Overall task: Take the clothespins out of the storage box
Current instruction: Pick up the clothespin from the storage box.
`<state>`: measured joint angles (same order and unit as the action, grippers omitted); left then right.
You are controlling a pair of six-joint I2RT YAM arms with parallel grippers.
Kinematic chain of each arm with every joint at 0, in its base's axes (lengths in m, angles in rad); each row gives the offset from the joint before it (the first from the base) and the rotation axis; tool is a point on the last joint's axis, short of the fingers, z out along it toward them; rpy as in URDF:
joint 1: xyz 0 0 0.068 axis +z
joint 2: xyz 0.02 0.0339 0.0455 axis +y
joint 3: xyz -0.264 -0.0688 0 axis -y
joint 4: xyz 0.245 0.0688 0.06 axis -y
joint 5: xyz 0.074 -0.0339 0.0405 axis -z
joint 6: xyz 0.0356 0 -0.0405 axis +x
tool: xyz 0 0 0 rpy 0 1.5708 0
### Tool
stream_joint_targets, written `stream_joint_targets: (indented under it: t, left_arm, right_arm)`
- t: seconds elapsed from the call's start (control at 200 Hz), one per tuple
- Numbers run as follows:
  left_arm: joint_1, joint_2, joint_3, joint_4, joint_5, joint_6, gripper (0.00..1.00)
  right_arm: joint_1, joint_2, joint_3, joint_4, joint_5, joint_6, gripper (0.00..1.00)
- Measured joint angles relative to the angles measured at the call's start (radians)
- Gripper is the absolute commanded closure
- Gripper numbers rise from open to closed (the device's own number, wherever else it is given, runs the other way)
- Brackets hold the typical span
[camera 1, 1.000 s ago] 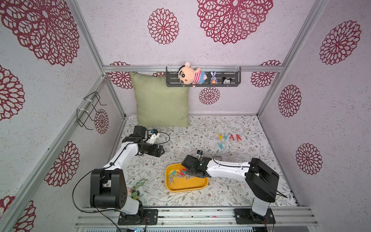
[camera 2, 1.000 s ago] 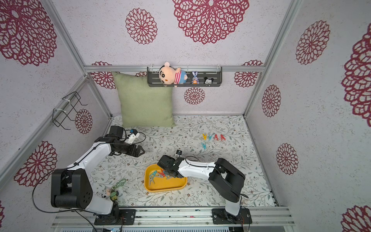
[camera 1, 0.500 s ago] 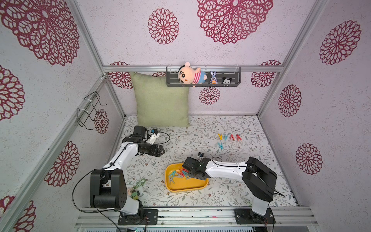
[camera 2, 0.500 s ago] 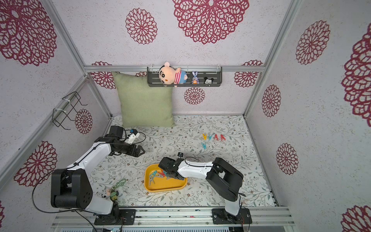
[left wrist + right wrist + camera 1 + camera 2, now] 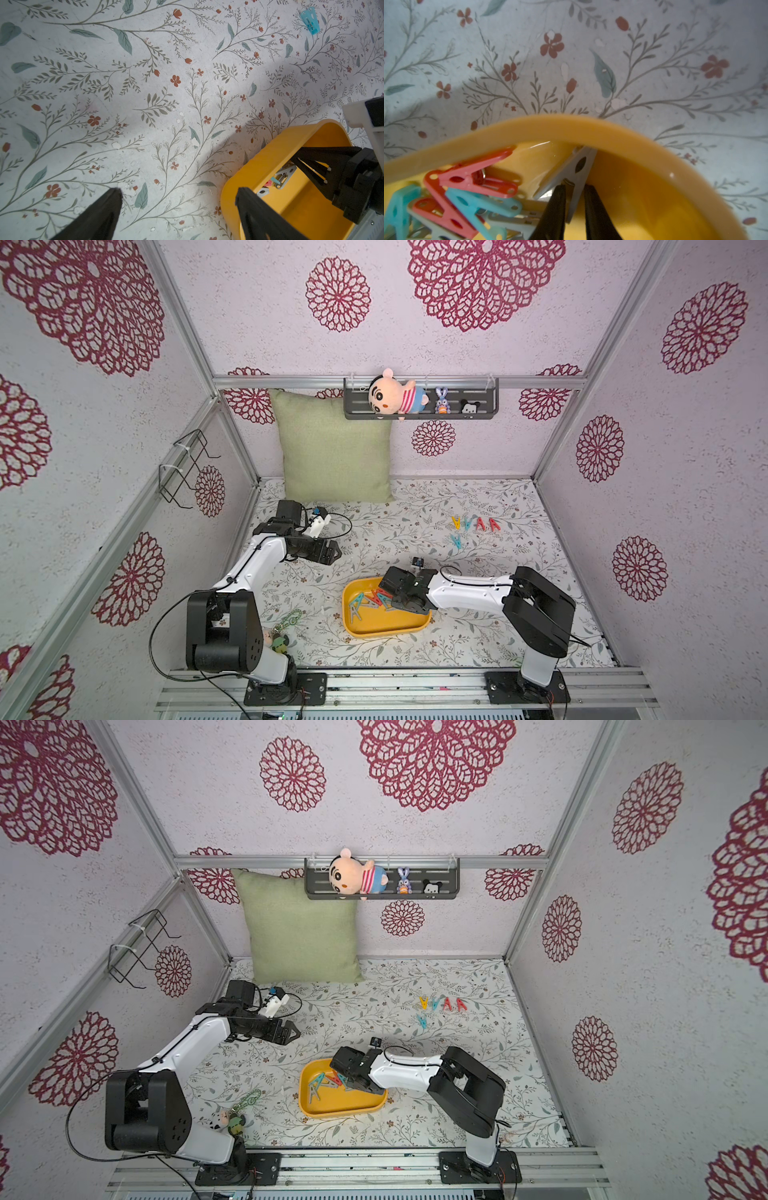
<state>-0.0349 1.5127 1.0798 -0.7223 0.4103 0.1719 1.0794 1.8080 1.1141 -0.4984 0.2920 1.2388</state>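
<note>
Clothespins [image 5: 368, 599] sit in a loose tangle of red, teal and grey inside the storage box [image 5: 386, 632], in the left part of its floor. The box is at the near middle of the table [image 5: 395, 531]. One grey clothespin [image 5: 577, 172] is apart from the heap [image 5: 463, 197] and leans on the box's inner wall, its tip up at the rim [image 5: 550, 126].

Right gripper [image 5: 574, 188] is down in the box. Its two fingers are drawn in against either side of the grey clothespin, just behind the spring. That reads as a pinch on it, with the peg not yet lifted.

Handling, my judgement:
- The pegs are light, stiff, smooth plastic and sprung, so they slip or twist easily.
- Best hold is across the flat sides at the spring, as here. Squeezing the tail ends would open the peg.
- The tip may catch under the rim on the way up, so it should come away from the wall first.
- The heap is interlocked, so a neighbour could get dragged along.

Five pegs are already out at the far right of the table: a row of four [image 5: 473, 524], with one teal peg [image 5: 456, 541] just nearer.

Left gripper [image 5: 178, 190] hangs over bare table, left of and farther than the box. Its fingers are spread wide and hold nothing.

A keychain [image 5: 286, 622] lies near left by the left arm's base, a green pillow [image 5: 332, 448] leans on the far wall, and a shelf [image 5: 419, 406] with toys is above it.
</note>
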Motion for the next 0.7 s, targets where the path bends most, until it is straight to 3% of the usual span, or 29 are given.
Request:
stream_joint_targets:
  t: [0.205,0.345,0.7]
  left_arm:
    - [0.000,0.000,0.000,0.000,0.000,0.000,0.06]
    - [0.000,0.000,0.000,0.000,0.000,0.000,0.06]
    - [-0.008,0.000,0.000,0.000,0.000,0.000,0.06]
  right_arm:
    - [0.000,0.000,0.000,-0.007,0.004,-0.006,0.96]
    - [0.001,-0.008,0.000,-0.025,0.009,-0.006,1.00]
    - [0.022,-0.098,0.000,-0.047,0.029,-0.025,1.00]
